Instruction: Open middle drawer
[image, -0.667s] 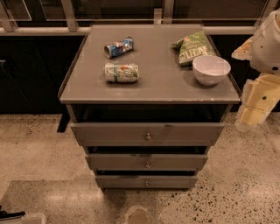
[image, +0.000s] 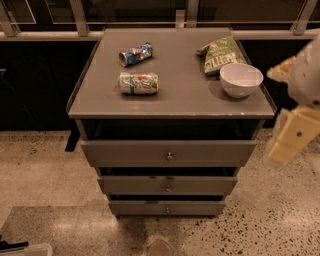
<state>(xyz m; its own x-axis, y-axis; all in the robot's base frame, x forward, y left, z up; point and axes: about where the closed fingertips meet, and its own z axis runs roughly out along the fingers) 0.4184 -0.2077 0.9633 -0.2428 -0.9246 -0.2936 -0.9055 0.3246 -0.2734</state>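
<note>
The grey cabinet has three flat drawer fronts. The middle drawer (image: 167, 184) is the second one, with a small round metal knob (image: 168, 188) at its centre. It stands slightly out, like the top drawer (image: 168, 152) above it and the bottom drawer (image: 167, 207) below it. My gripper (image: 291, 134) is at the far right edge of the view, beside the cabinet's right side higher than the cabinet top. It is well to the right of the middle drawer's knob and touches nothing.
On the cabinet top (image: 175, 102) lie two cans (image: 135, 54) (image: 138, 83), a green chip bag (image: 220, 53) and a white bowl (image: 241, 79). A railing and dark panels run behind. Speckled floor (image: 45, 165) surrounds the cabinet.
The arm at the right edge has moved slightly; the drawers and the objects on top have not moved.
</note>
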